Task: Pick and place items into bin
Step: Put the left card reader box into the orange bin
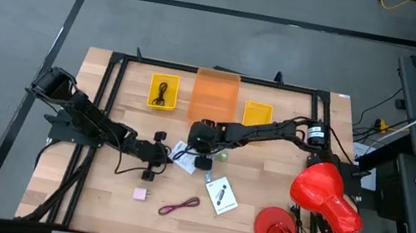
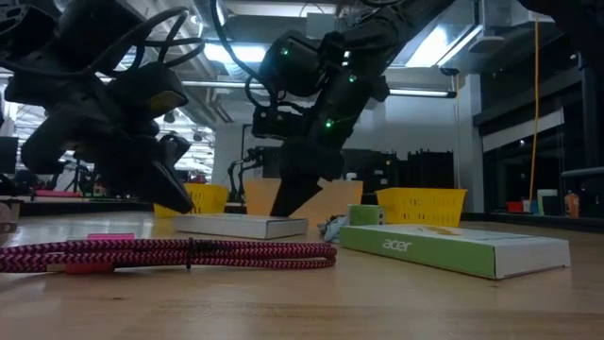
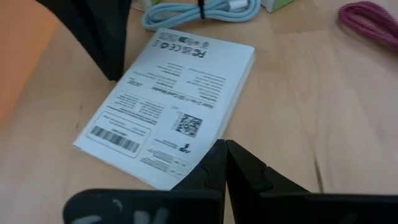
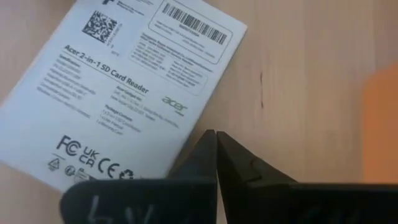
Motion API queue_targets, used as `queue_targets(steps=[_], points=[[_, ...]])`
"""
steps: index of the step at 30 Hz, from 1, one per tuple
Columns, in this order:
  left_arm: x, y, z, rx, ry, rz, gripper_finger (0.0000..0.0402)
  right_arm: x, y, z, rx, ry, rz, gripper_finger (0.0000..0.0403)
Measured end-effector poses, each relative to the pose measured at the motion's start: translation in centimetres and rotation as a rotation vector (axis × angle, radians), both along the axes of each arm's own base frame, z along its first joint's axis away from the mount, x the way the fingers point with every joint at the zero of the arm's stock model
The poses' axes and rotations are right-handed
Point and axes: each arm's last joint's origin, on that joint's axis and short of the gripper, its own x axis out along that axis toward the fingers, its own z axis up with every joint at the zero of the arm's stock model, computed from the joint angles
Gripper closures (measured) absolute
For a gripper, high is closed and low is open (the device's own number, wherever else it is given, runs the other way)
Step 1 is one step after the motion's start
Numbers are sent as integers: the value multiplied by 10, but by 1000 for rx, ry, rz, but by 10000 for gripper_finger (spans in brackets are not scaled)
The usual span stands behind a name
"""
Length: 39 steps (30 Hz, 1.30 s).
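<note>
Jaws of both the left gripper [image 1: 157,156] and right gripper [image 1: 203,155] are clenched empty beside one white card [image 1: 182,155]. Cards, maroon cord [image 1: 179,206] and pink square [image 1: 141,194] are left on the bench [image 1: 264,185]; little is binned.

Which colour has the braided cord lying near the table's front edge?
Maroon-pink with dark flecks; the braided cord shows best in the low view.

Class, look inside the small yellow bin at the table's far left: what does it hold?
The small yellow bin holds a coiled black cord. Anything beneath the cord is covered and cannot be seen.
</note>
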Motion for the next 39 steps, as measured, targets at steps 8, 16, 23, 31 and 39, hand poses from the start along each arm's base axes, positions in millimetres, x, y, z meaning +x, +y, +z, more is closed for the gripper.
queue_targets(steps=[8, 16, 23, 31, 39], points=[[-4, 0, -4, -42, 66, 3, 400, 2, 11, 2, 60, -28, 26, 403], [-5, 5, -7, -35, 96, 41, 400, 1, 28, -1, 95, -10, 88, 403], [-4, 6, -6, -34, 91, 55, 400, 1, 28, -1, 98, -4, 84, 403], [6, 1, 6, -42, 56, -21, 400, 0, 26, -1, 59, -1, 61, 403], [5, 1, 18, -14, 4, -26, 400, 1, 27, 0, 40, -3, 80, 403]])
